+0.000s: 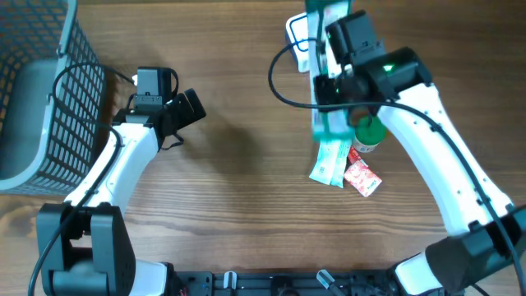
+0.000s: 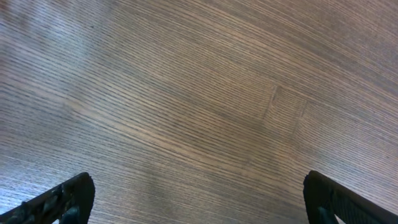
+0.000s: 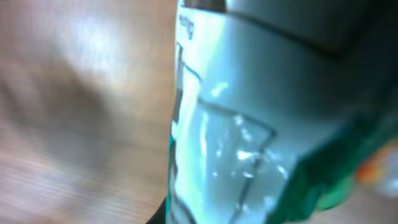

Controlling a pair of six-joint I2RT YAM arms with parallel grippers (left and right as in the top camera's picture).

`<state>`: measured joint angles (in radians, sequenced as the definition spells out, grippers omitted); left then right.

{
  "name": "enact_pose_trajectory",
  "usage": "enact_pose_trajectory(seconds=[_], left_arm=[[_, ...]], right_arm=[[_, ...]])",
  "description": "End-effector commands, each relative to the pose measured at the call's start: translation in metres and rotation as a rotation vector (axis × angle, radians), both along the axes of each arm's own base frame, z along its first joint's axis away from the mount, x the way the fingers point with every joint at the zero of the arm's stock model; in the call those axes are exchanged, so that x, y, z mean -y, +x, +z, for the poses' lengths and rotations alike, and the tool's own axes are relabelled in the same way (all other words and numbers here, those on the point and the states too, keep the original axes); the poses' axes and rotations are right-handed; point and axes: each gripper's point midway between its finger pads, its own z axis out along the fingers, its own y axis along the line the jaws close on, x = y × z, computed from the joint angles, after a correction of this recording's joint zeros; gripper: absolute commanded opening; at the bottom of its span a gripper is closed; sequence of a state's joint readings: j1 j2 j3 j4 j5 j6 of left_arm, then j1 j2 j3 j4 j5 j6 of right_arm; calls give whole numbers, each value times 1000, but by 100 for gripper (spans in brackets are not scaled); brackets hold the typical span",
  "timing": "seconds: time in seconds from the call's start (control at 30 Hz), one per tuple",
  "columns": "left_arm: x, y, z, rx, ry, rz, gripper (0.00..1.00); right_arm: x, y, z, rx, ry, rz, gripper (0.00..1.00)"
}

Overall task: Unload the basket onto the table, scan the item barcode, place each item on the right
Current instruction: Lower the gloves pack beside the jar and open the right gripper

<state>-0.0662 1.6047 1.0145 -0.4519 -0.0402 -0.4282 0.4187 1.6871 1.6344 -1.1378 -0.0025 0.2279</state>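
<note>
**A:** Two claws. What is each doing?

**B:** The right claw (image 1: 329,82), at about one o'clock on the table (image 1: 246,189), looks clamped on a green packet (image 1: 333,125). Its fingers are hidden, but blurred pale-teal wrapper fills its wrist view, so I judge a grip.

**A:** Why hold it there?

**B:** Probably to turn the barcode toward the white device (image 1: 297,31) at twelve o'clock, which may be the scanner. No barcode is visible.

**A:** And the left claw (image 1: 189,107)?

**B:** Its jaws stand wide apart over bare wood at ten o'clock, holding nothing. It is likely parked out of the way.

**A:** Further out?

**B:** A white sachet (image 1: 327,164), a red sachet (image 1: 362,179) and a green-capped bottle (image 1: 367,136) lie at six o'clock from the right claw. A wire basket (image 1: 74,99) stands at the nine o'clock edge.
</note>
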Motion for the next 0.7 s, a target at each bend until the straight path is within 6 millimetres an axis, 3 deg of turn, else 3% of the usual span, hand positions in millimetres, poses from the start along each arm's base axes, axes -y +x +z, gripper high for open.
enact_pose_trajectory(seconds=[0.0, 0.1, 0.17, 0.23, 0.3, 0.37, 0.6, 0.63, 0.67], left_arm=[[-3, 2, 4, 12, 8, 8, 100], [-3, 2, 4, 12, 8, 8, 100], [-3, 2, 4, 12, 8, 8, 100], [-3, 2, 4, 12, 8, 8, 100], [-3, 2, 4, 12, 8, 8, 100], [-3, 2, 4, 12, 8, 8, 100], [-3, 2, 4, 12, 8, 8, 100], [-3, 2, 4, 12, 8, 8, 100], [-3, 2, 4, 12, 8, 8, 100]], right_arm=[[-16, -36, -54, -235, 114, -86, 13], [-9, -51, -89, -297, 90, -119, 14], [-7, -55, -97, -306, 83, -121, 18], [-3, -54, -99, -298, 59, -128, 31], [3, -50, -100, -276, 26, -139, 37], [9, -45, -100, -246, -8, -151, 54], [10, -42, -100, -231, -11, -147, 60], [10, -42, -100, -233, -12, -147, 64], [10, -42, -100, -233, -14, -145, 78]])
